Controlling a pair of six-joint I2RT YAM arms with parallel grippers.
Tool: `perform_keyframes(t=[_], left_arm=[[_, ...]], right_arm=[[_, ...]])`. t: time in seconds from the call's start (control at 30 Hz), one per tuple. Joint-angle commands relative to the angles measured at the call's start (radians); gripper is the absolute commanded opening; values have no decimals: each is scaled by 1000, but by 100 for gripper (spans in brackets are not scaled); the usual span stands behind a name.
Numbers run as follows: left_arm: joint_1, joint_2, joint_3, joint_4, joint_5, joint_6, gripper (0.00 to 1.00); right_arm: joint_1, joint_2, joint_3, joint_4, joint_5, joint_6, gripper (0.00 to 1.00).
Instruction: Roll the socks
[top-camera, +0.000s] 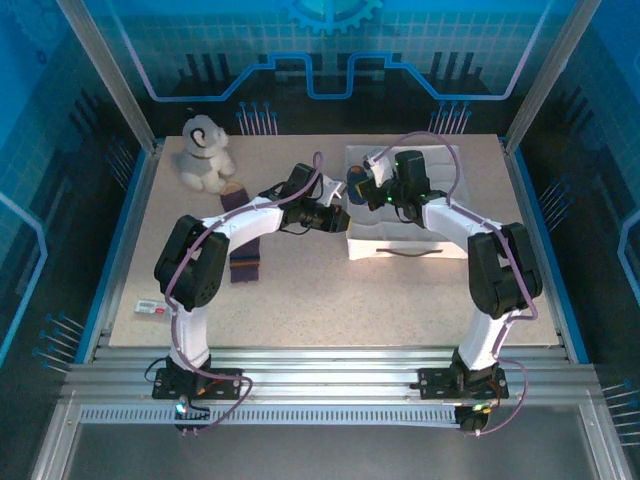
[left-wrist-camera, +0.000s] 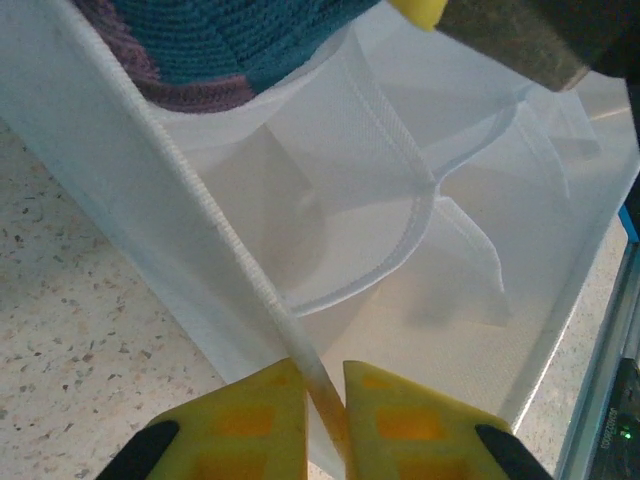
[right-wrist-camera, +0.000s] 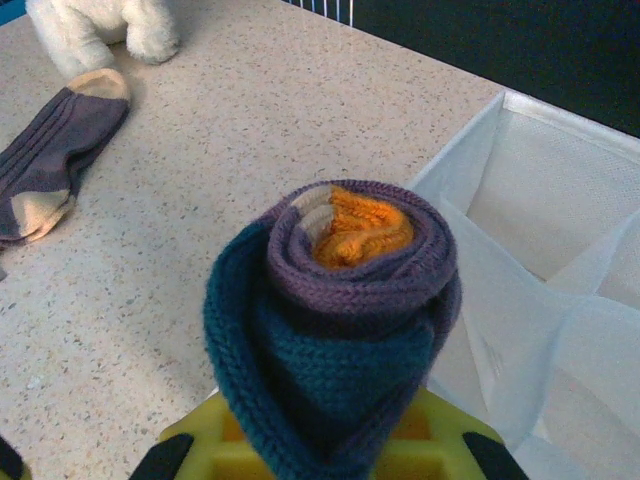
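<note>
A rolled sock (right-wrist-camera: 340, 300), purple and teal with an orange core, stands upright with my right gripper (right-wrist-camera: 330, 440) shut on its lower end. In the top view this roll (top-camera: 357, 183) hangs at the left wall of the white fabric bin (top-camera: 400, 245), and it also shows at the top of the left wrist view as the rolled sock (left-wrist-camera: 200, 50). My left gripper (left-wrist-camera: 322, 400) is shut on the bin's piped rim (left-wrist-camera: 225, 250). The other sock (right-wrist-camera: 50, 165) lies flat on the table beside the plush dog, partly under my left arm as the flat sock (top-camera: 245, 262).
A grey-white plush dog (top-camera: 205, 150) sits at the back left of the table. The bin's inside is split by fabric dividers (left-wrist-camera: 400, 150). A small white label (top-camera: 148, 307) lies near the front left edge. Metal frame posts stand at the back corners.
</note>
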Motion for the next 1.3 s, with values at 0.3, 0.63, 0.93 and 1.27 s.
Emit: perform_keyframes(t=[0.3, 0.63, 0.93, 1.27], left_arm=[[-12, -4, -38, -30, -32, 11, 4], [-12, 2, -34, -36, -10, 7, 1], [-11, -1, -26, -34, -25, -15, 0], [-6, -7, -16, -44, -40, -24, 0]], right_arm=[[38, 44, 21, -47, 130, -61, 0], [13, 77, 68, -62, 168, -34, 0], [39, 62, 75, -181, 229, -25, 4], [37, 96, 128, -385, 278, -74, 34]])
